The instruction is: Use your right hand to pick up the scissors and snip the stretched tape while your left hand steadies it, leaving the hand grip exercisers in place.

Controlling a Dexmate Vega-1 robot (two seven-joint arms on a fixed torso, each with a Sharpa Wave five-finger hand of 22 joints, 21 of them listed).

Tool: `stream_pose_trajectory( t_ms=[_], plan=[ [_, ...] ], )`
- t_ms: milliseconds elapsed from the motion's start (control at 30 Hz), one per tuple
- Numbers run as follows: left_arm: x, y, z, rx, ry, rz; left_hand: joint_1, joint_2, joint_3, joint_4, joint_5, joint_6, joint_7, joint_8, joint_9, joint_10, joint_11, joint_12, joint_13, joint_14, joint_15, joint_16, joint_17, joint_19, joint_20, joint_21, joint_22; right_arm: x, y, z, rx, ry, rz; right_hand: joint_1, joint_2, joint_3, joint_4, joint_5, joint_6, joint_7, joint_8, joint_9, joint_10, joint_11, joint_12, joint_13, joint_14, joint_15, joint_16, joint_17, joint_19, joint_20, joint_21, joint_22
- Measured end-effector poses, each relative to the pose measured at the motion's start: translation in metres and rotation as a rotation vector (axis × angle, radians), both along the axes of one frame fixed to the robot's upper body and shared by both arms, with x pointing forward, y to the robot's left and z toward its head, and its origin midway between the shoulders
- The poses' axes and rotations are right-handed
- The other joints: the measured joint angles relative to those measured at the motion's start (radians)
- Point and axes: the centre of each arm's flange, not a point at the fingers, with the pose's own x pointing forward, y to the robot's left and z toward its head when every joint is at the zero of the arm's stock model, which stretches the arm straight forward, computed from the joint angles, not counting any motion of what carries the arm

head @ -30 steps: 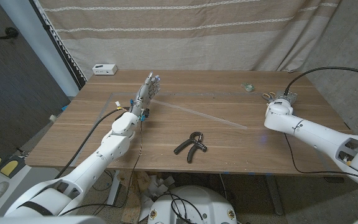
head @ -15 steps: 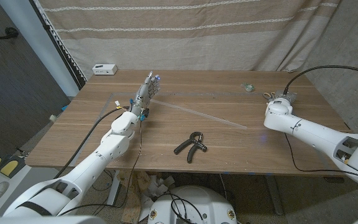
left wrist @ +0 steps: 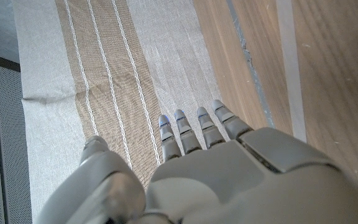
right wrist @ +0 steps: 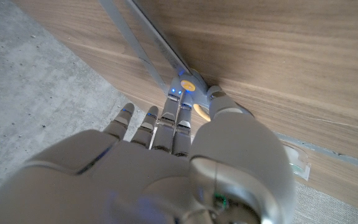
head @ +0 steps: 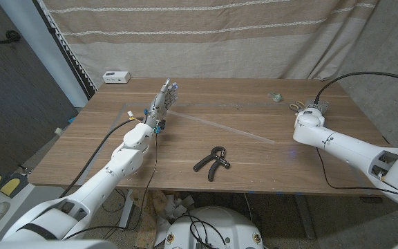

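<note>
Illumination is even and diffuse, overhead in origin. The table [head: 240,149] shows soft sheen without harsh glare. Shadows under the hand grip exerciser [head: 212,161] are faint. The head view bends straight lines near its edges. Both wrist views render the nearest hand surfaces soft and out of focus.

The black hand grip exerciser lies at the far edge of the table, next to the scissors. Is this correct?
No. In the head view the black hand grip exerciser lies near the table's front edge, mid-table, well apart from the scissors by the right hand.
</note>
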Motion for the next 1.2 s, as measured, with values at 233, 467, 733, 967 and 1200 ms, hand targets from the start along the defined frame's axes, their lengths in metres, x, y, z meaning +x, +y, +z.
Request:
stream_pose_trajectory(
  t_ms=[233,467,733,967,1200],
  plan=[
    [0.000,-0.002,0.001,0.000,-0.001,-0.001,0.000,0.000,0.000,0.000,0.000,0.000,0.000,0.000,0.000,0.000,0.000,0.000,0.000,0.000,0.000,0.000,0.000,0.000,0.000,0.000,0.000,0.001,0.000,0.000,-0.008,-0.011,0.003,0.046,-0.011,0.028,0.003,0.000,0.049,-0.006,0.020,-0.008,0.047,0.021,0.027,-0.002,0.078,-0.001,0.009,0.000,0.023,-0.016,0.000,0.000],
    [0.001,-0.003,0.000,-0.002,-0.001,-0.001,0.000,0.000,0.000,0.000,0.000,0.000,0.000,0.000,0.000,0.000,0.000,0.000,0.000,0.000,0.000,0.000,0.000,0.000,0.000,0.000,0.000,0.000,0.000,-0.002,-0.011,-0.031,0.006,0.073,-0.024,0.055,0.005,0.000,0.072,0.010,0.044,0.007,0.091,0.019,0.066,0.003,0.144,-0.003,0.009,0.001,0.044,-0.027,0.000,0.000],
    [0.001,-0.004,0.000,-0.004,-0.006,-0.002,-0.005,0.005,0.000,0.000,0.000,0.000,0.000,0.000,0.000,0.000,0.000,0.000,0.000,0.000,0.000,0.000,0.000,0.000,0.000,0.000,0.000,-0.003,0.000,-0.002,-0.011,-0.068,0.013,0.098,-0.033,0.073,0.007,0.003,0.098,0.036,0.079,0.030,0.136,0.014,0.102,0.020,0.202,-0.004,0.009,0.008,0.068,-0.035,0.004,0.000],
    [0.000,-0.005,0.000,-0.005,-0.009,-0.004,-0.005,0.005,0.000,0.000,0.000,0.005,0.005,0.000,0.000,0.000,0.000,0.000,0.000,0.000,0.000,0.000,0.000,0.000,0.000,0.000,0.000,-0.006,-0.002,-0.002,-0.011,-0.105,0.017,0.114,-0.028,0.074,0.008,0.008,0.109,0.047,0.107,0.036,0.149,0.018,0.119,0.026,0.219,-0.005,0.009,0.016,0.080,-0.041,0.004,0.000],
    [0.000,-0.006,-0.001,-0.006,-0.010,-0.006,-0.005,0.005,0.000,0.000,0.000,0.005,0.005,0.000,0.000,0.000,0.000,0.000,0.000,0.000,0.000,0.000,0.000,0.000,0.000,0.000,0.000,-0.011,-0.004,0.000,-0.007,-0.153,0.016,0.125,-0.027,0.081,0.010,0.007,0.120,0.058,0.121,0.036,0.153,0.021,0.125,0.026,0.240,-0.006,0.008,0.017,0.094,-0.041,0.004,0.000]
  ],
)
